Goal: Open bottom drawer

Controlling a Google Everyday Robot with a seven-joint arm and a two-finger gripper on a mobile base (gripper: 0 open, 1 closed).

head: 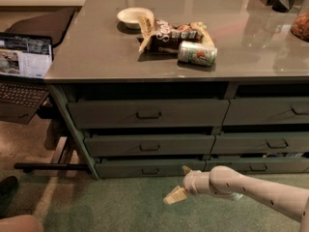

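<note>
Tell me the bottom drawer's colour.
Bottom drawer: dark grey-green, camera view; gripper hovers near its right end.

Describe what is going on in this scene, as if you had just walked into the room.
A robot arm reaches in from the lower right toward a grey-green cabinet under a counter. Its gripper hovers low over the floor with fingers spread, near the right end of the bottom drawer. It holds nothing and is not on the drawer's pull. The drawer has not been pulled out. A bowl, a snack bag and a can sit on the counter.
</note>
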